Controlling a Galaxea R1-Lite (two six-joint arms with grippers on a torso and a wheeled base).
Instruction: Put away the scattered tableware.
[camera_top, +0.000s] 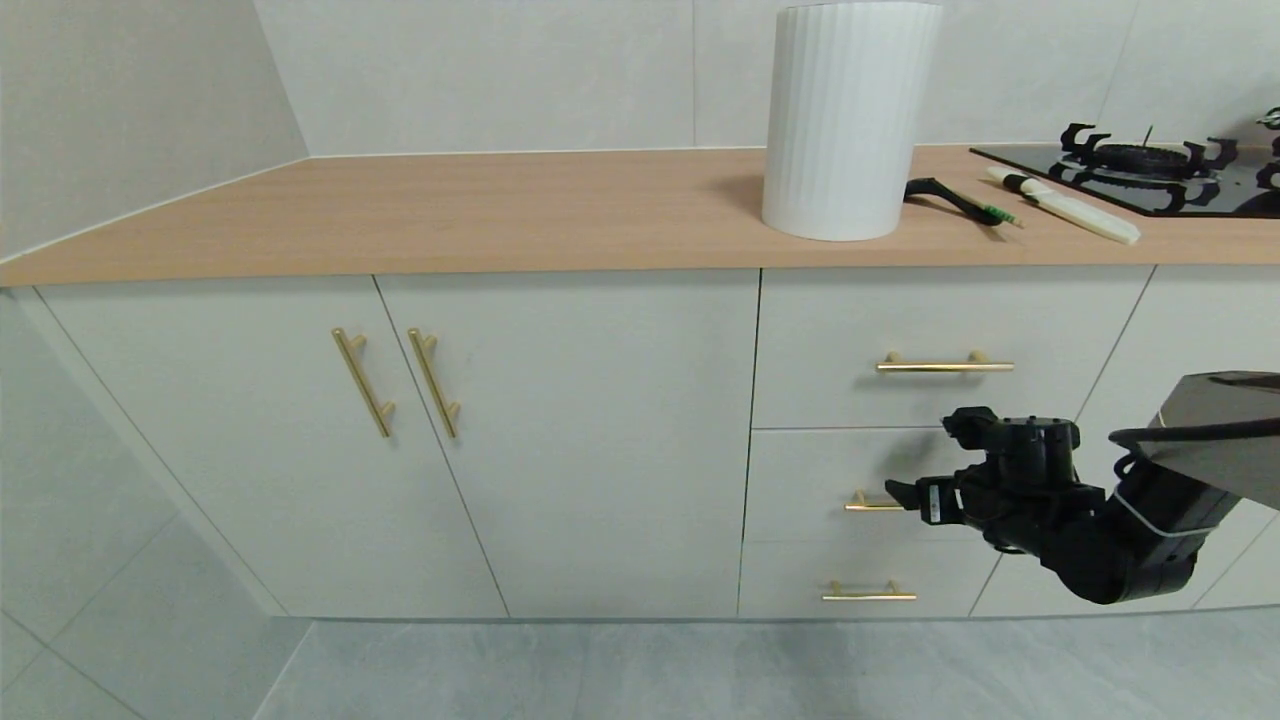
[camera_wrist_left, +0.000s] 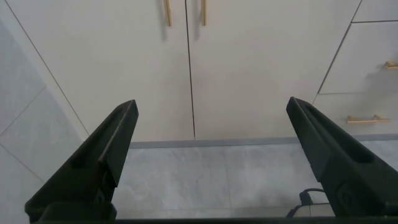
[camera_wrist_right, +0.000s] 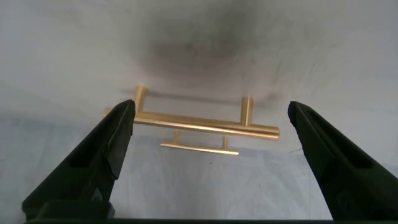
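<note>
left gripper (camera_wrist_left: 211, 106): fingers spread wide, nothing between them, low down facing the bottom of the double cabinet doors (camera_wrist_left: 189, 68) and the grey floor (camera_wrist_left: 211, 174).

right gripper (camera_top: 930, 458): also spread wide, holding nothing, in front of the drawer stack on the right of the cabinet. in its wrist view the middle drawer handle (camera_wrist_right: 205, 124) sits across the gap between the two fingers (camera_wrist_right: 112, 149), just ahead of the tips, not clamped. in the head view one fingertip overlaps the right part of that handle (camera_top: 865, 506); can't tell if it touches. bottom drawer handle (camera_top: 868, 595) is below it, top drawer handle (camera_top: 945, 366) above. all three drawers are shut.

the doors with two slanted gold pulls (camera_top: 362, 382) are left of the drawers, closed.

wooden countertop (camera_top: 500, 215) on top. tall white ribbed container (camera_top: 845, 120) stands upright on it, right of centre. tableware is on the counter to its right: black-handled utensil (camera_top: 955, 198) with a green tip, its handle end just beside the container base; white knife (camera_top: 1065, 205) lies flat just right of it, near but apart, angled the same way. black gas hob (camera_top: 1150, 165) behind the knife at the far right. grey tiled wall (camera_top: 500, 70) at the back.
</note>
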